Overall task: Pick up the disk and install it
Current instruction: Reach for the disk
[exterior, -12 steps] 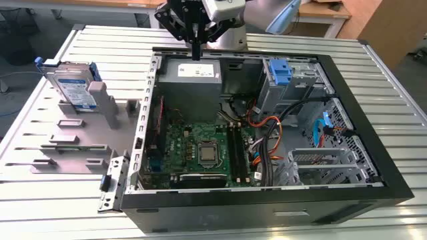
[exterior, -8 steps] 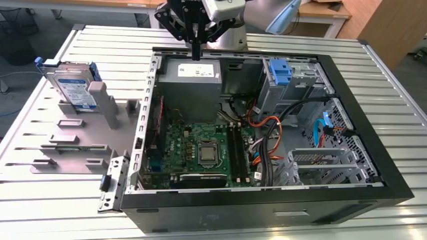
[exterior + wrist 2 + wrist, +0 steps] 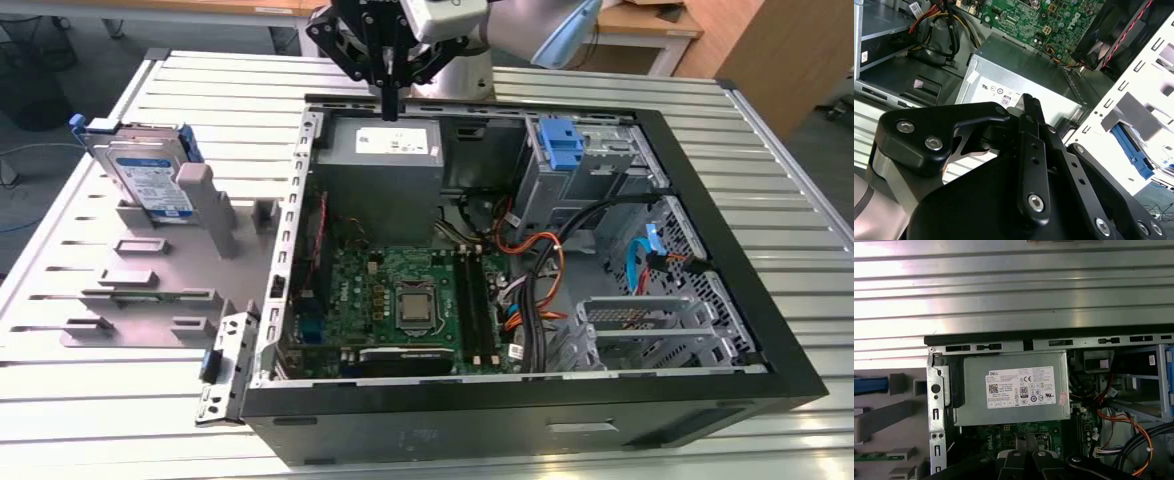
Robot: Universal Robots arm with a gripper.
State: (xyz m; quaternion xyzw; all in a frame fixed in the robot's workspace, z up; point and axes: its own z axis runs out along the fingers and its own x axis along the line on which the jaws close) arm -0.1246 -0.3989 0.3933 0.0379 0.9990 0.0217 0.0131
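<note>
- Slats of pale metal form the worktop (image 3: 107, 420), which carries an open computer case (image 3: 507, 415) and a grey holder (image 3: 160, 290) just beside it.
- The disk (image 3: 140, 172) stands on edge in that holder, to the exterior view's left of the case. It is a flat silver rectangle with a white-and-blue label on its broad face and blue plastic rails along its edges (one rail sticks up at each top corner).
- The pincer (image 3: 390, 110) hangs over the far edge of the case as the exterior view shows it. It is just above the grey power-supply box (image 3: 384, 150) and well apart from the disk.
- Its black fingers (image 3: 1031, 115) lie pressed together with nothing between them.
- Inside the case lies a green motherboard (image 3: 400, 290), and a bare blue bracket (image 3: 561, 145) sits in a bay beside the power-supply box.
</note>
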